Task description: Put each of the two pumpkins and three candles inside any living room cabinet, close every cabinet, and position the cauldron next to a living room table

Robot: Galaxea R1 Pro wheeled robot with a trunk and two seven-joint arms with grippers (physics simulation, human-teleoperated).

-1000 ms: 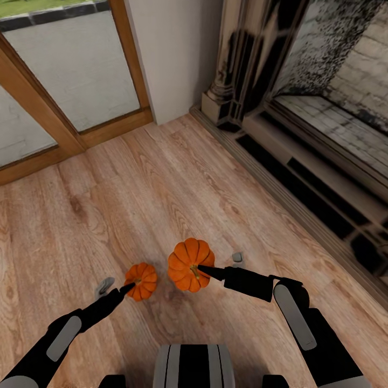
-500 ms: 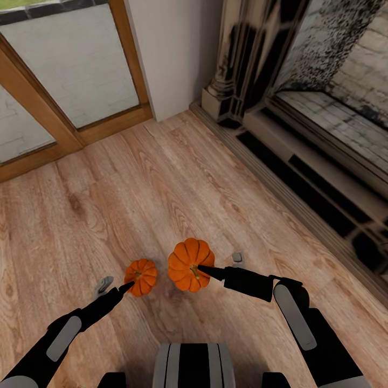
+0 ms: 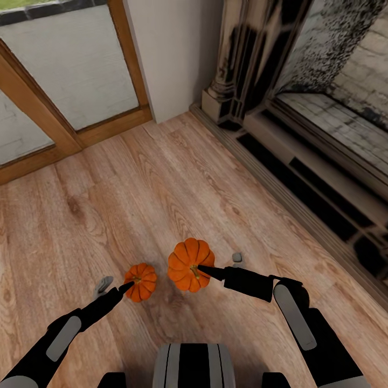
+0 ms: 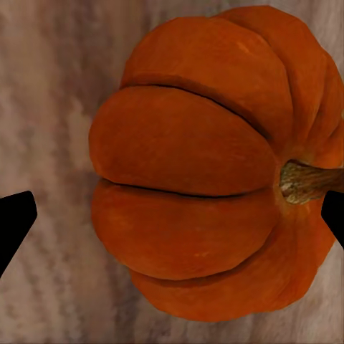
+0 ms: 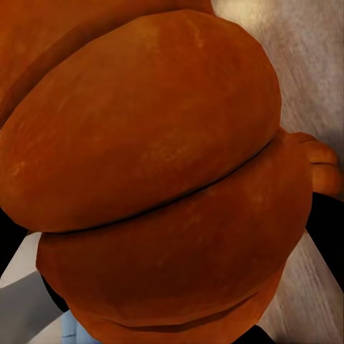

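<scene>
Two orange ribbed pumpkins show low in the head view. The larger pumpkin [image 3: 191, 262] hangs above the wood floor with my right gripper [image 3: 202, 270] shut on it, and its bulk crowds the right wrist view [image 5: 158, 158]. The smaller pumpkin [image 3: 141, 282] lies on the floor just past my left gripper [image 3: 129, 287]. That left gripper [image 4: 172, 215] is open, with the smaller pumpkin [image 4: 193, 165] between its wide-spread fingertips [image 4: 14, 223]. A grey candle [image 3: 103, 285] lies beside my left arm. Another candle [image 3: 237, 258] lies near my right gripper. The cabinet is out of view.
An ornate dark fireplace surround [image 3: 237, 64] with a raised hearth edge [image 3: 302, 178] runs along the right. A wood-framed glass door [image 3: 59, 86] and a white wall [image 3: 172, 54] stand ahead. Wood floor [image 3: 161, 183] stretches between them and me.
The smaller pumpkin now looks slightly lower in the head view. Both arms and the larger pumpkin have stayed put.
</scene>
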